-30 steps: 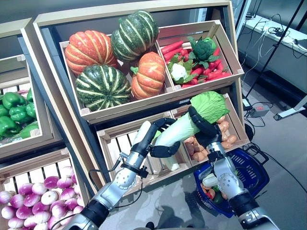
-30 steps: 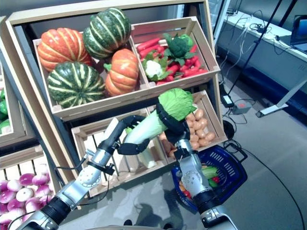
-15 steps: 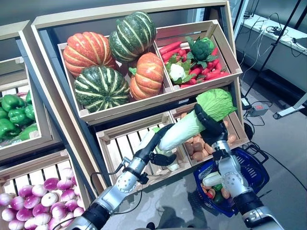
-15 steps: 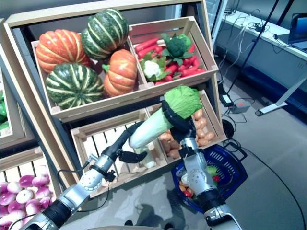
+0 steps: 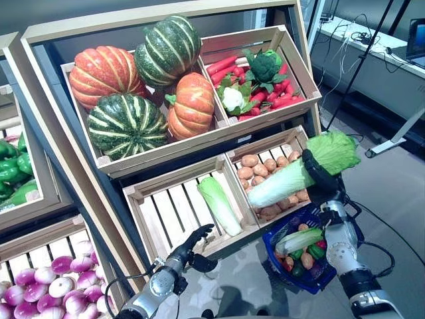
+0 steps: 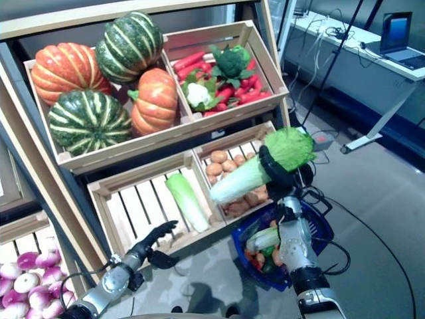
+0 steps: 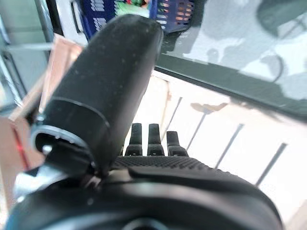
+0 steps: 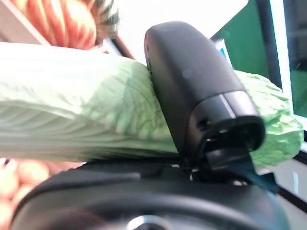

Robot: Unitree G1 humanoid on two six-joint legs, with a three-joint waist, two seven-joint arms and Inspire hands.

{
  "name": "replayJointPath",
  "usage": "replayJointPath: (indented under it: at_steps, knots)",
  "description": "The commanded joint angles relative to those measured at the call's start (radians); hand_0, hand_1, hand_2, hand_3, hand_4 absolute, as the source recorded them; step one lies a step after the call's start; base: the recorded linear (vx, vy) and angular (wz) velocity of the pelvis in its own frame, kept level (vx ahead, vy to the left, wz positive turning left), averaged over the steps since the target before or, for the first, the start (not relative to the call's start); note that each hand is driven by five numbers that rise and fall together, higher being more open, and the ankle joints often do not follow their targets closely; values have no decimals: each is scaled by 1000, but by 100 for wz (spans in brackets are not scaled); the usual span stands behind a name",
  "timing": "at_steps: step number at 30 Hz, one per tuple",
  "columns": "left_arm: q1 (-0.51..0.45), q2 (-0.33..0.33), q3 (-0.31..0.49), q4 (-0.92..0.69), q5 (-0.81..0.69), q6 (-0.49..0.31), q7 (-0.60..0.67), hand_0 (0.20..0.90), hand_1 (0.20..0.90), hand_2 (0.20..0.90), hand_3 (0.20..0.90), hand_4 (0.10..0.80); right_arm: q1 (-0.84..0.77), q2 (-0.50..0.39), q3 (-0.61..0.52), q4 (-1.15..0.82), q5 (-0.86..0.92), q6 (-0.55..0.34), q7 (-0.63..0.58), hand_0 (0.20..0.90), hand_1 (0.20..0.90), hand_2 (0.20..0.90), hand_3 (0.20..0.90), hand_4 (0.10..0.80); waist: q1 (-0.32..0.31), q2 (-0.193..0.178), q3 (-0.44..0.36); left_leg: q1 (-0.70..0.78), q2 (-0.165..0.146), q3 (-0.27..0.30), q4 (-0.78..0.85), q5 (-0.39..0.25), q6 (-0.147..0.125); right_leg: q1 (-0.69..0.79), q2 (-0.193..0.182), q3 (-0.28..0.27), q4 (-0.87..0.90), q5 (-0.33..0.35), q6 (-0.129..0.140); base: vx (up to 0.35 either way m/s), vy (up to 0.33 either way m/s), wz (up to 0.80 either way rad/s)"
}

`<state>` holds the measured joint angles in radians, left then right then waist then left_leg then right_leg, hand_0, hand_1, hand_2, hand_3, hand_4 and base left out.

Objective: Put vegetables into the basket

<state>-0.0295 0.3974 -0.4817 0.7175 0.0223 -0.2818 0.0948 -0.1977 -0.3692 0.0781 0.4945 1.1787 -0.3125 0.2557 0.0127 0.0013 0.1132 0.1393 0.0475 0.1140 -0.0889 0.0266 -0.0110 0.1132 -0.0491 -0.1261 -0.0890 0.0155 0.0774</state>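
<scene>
I note the right hand (image 5: 317, 181) clenched around a napa cabbage (image 5: 295, 173), thumb wrapped over its leafy end; the cabbage is held aloft, tilted, above the potato crate (image 5: 265, 174) and just beside the blue basket (image 5: 335, 266), which already holds vegetables. The left hand (image 5: 192, 243) hangs low before the slatted crate (image 5: 169, 212), fingers relaxed and spread, touching nothing. A second cabbage (image 5: 219, 205) lies in that crate.
</scene>
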Motion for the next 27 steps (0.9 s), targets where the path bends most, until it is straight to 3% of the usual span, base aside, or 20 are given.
replayJointPath:
  at_steps: [1,6,11,17,21,27]
  knots:
    - [-102,-7,70,14,-42,-84,65,900,900,900,900,800,-104,-76,-113,-11,-63,-93,-30,300,300,300,300,400,-19,-36,-23,4,-20,-3,2,-44,-5,6,-32,8,2,51,11,11,-30,-10]
    - [-100,15,86,-39,-40,-98,80,900,900,900,900,800,-103,-152,-165,121,-130,-82,-133,300,300,300,300,400,-17,-37,-15,9,-15,1,2,-46,-8,9,-30,10,2,54,11,17,-23,-2]
    - [-88,81,86,-154,-73,-96,51,900,900,900,900,800,-104,-248,-237,273,-187,-70,-187,300,300,300,300,400,-5,-36,-4,13,-14,0,2,-47,-8,16,-31,3,4,55,11,45,-68,-1]
    - [-117,121,102,-249,-238,-80,32,900,900,900,900,800,-147,-320,-256,381,-253,-126,-346,300,300,300,300,400,4,-34,44,-27,-16,4,67,-54,-4,-22,-37,0,61,44,2,-30,-76,-8]
    - [-170,124,127,-325,-286,-84,54,900,900,900,900,800,-203,-364,-284,422,-303,-187,-470,300,300,300,300,400,14,-22,123,-133,-23,-3,202,-76,-9,-82,-44,-13,134,24,-18,-175,-68,-4]
    - [-260,154,114,-397,-274,-131,106,900,900,900,900,800,-313,-414,-227,400,-357,-175,-592,300,300,300,300,400,9,4,252,-328,-26,2,466,-141,-13,-245,-87,-64,364,-44,-49,-261,-22,2]
